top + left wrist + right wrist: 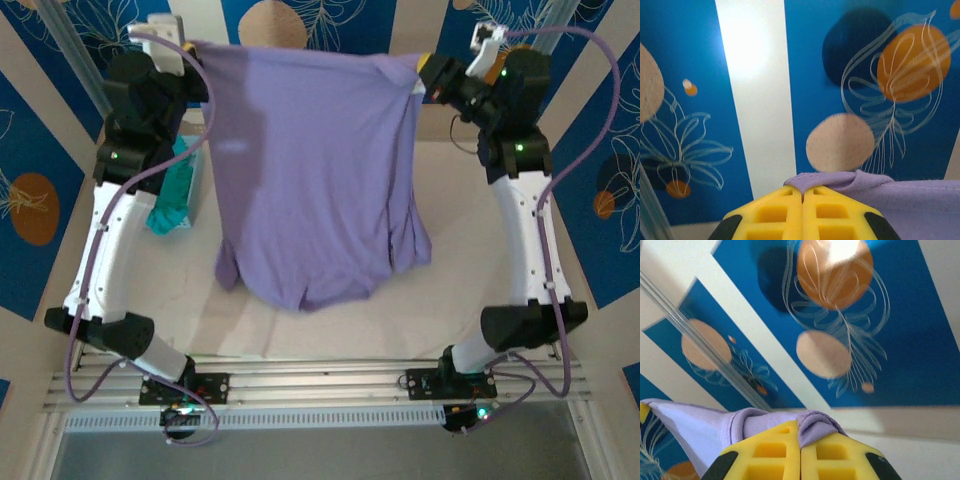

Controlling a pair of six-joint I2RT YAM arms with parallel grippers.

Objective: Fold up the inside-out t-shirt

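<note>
Left tool point(193, 48) and right tool point(424, 76) each clamped shut on an upper corner of the lavender t-shirt point(310, 170), suspending it over the worktop point(480, 270), evidently to spread it flat.

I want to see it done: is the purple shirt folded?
Not folded. The t-shirt hangs spread out, held up by the left gripper and right gripper.

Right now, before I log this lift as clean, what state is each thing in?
t-shirt: held up, hanging spread between both arms, lower edge at or near the table.
left fingers: shut on the t-shirt's top edge.
right fingers: shut on bunched t-shirt cloth.
teal-green garment: crumpled in the basket by the left arm.
</note>
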